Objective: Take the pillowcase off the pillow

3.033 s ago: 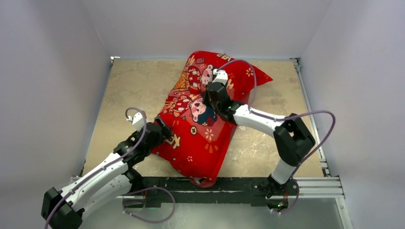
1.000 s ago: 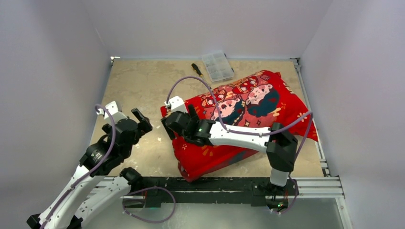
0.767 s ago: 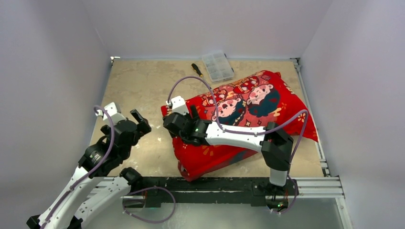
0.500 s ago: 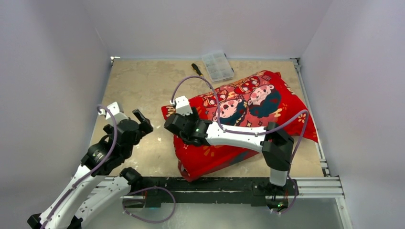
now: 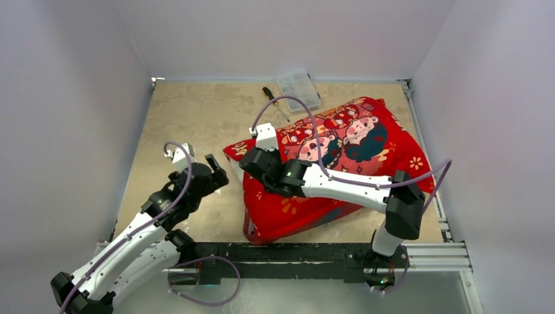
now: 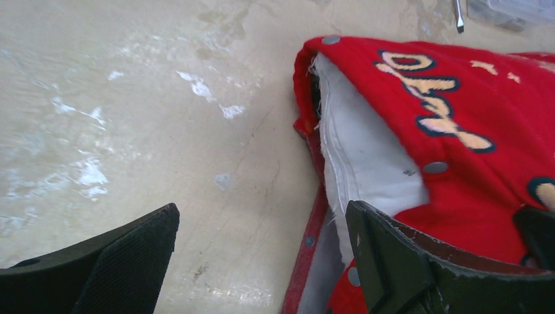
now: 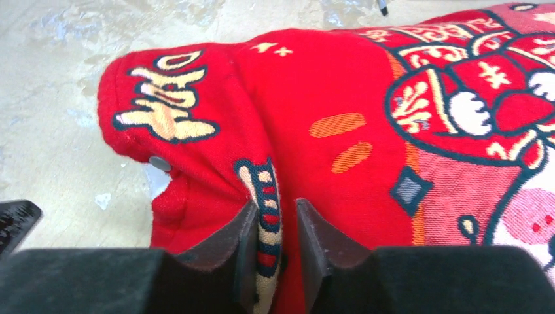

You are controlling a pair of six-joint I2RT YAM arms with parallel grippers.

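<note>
One red pillowcase (image 5: 353, 150), its gold characters unreadable, covers one white pillow (image 6: 366, 163); the right gripper (image 7: 271, 216) is closing on a fabric fold, while the left gripper (image 6: 262, 216) gapes empty.

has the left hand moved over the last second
Yes. Judged against the left edge of the beige tabletop, the left hand has shifted rightward, closer to the open end of the bright red printed fabric pillowcase.

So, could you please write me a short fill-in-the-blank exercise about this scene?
The right end effector is closing on a fold of the ___ pillowcase.
The left end effector is ___ and holds nothing.
Inside the pillowcase's open end, the plain ___ pillow shows.
Missing words: red, open, white.
</note>
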